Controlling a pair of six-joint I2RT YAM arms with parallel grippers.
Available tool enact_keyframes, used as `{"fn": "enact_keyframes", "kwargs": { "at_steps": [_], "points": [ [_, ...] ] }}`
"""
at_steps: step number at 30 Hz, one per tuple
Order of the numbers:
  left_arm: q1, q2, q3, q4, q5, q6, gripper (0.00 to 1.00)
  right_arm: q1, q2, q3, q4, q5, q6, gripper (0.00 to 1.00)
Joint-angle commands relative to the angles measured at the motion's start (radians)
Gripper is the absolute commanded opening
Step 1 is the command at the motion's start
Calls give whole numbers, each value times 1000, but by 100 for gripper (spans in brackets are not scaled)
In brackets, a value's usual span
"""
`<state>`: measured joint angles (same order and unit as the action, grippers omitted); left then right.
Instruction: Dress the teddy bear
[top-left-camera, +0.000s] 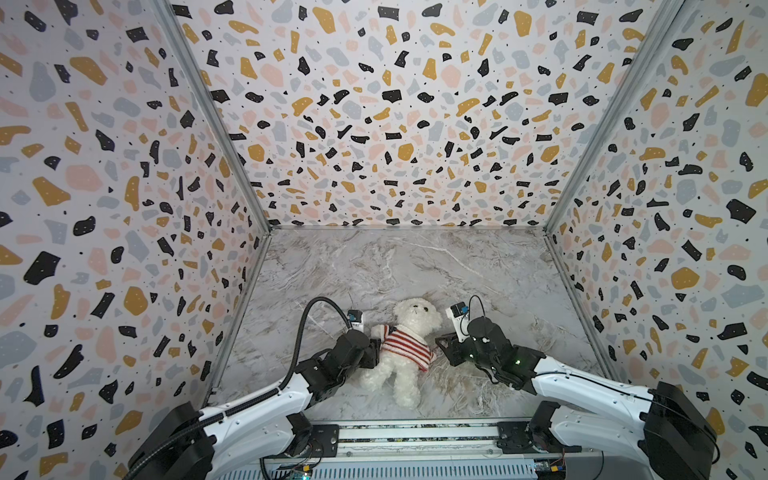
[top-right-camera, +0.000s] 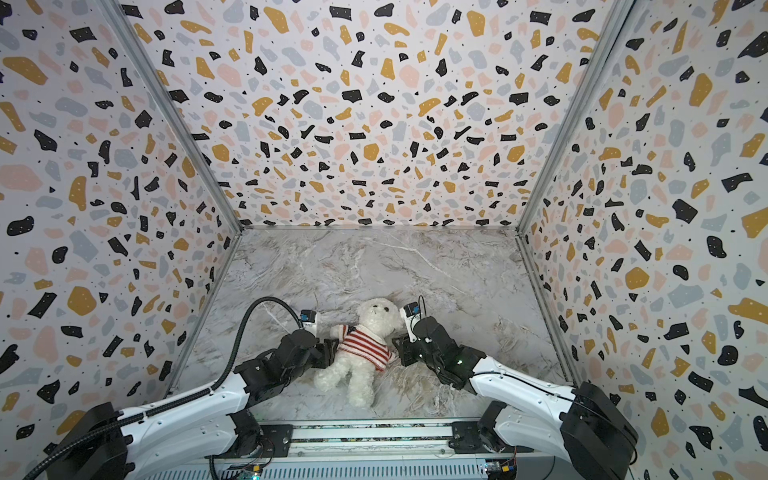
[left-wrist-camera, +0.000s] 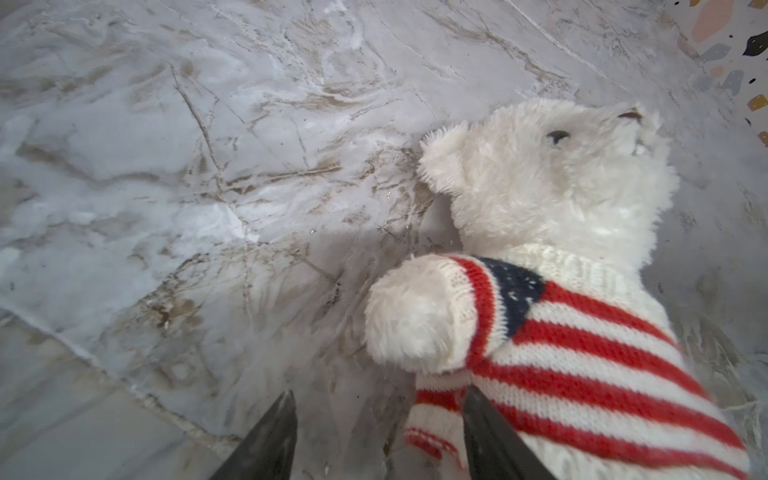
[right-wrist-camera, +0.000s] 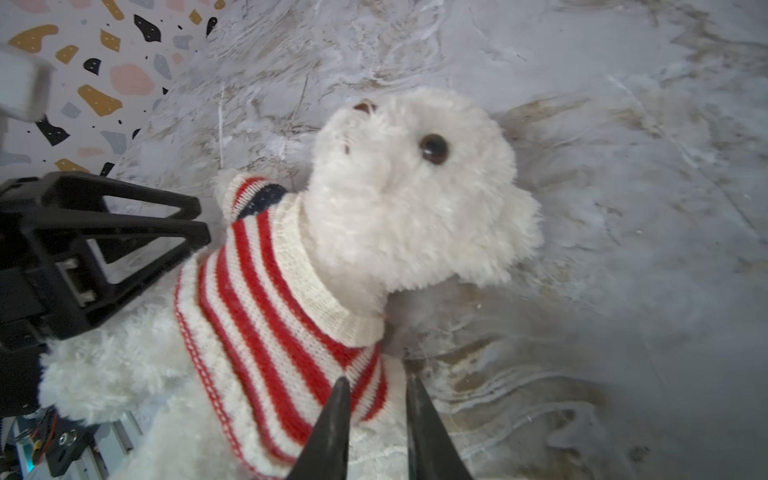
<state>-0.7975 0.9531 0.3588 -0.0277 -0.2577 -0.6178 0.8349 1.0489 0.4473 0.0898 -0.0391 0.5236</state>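
L hand (left-wrist-camera: 379, 390) spread, just beside teddy bear (top-left-camera: 415, 313) sleeved arm. R hand (right-wrist-camera: 377, 378) pinches striped sweater (right-wrist-camera: 266, 299) edge, opp. side. Bear face-up betw. both hands on marble bench (top-left-camera: 415, 266); terrazzo walls (top-left-camera: 124, 208) around.

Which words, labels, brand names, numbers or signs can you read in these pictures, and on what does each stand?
None can be read.
The fluffy white plush teddy bear and its red-and-white striped knit top carry no lettering; the navy patch shows only white specks.
The small circuit board by the front rail is too small to read.
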Motion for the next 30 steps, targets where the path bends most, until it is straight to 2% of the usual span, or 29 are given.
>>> {"fn": "enact_keyframes", "kwargs": {
  "at_steps": [1,6,9,11,18,21,26,30],
  "points": [
    [1,-62,50,-115,20,-17,66,-44,-41,-51,-3,-37,23,26],
    [-6,-166,85,-221,70,-51,74,-69,-41,-84,7,-57,13,27],
    [-58,-187,89,-114,196,-94,74,-69,-10,-85,19,-70,9,28],
    [-121,-152,104,-52,217,-134,74,-69,6,-96,40,-74,11,28],
    [-243,68,187,27,157,-187,70,-70,36,-122,80,-92,18,27],
    [-246,136,224,29,136,-179,67,-71,45,-130,84,-94,15,27],
    [-243,204,312,-54,13,-114,61,-69,70,-133,106,-109,19,27],
    [-219,290,356,-93,13,-41,62,-69,85,-142,152,-122,47,27]
  ]
}}
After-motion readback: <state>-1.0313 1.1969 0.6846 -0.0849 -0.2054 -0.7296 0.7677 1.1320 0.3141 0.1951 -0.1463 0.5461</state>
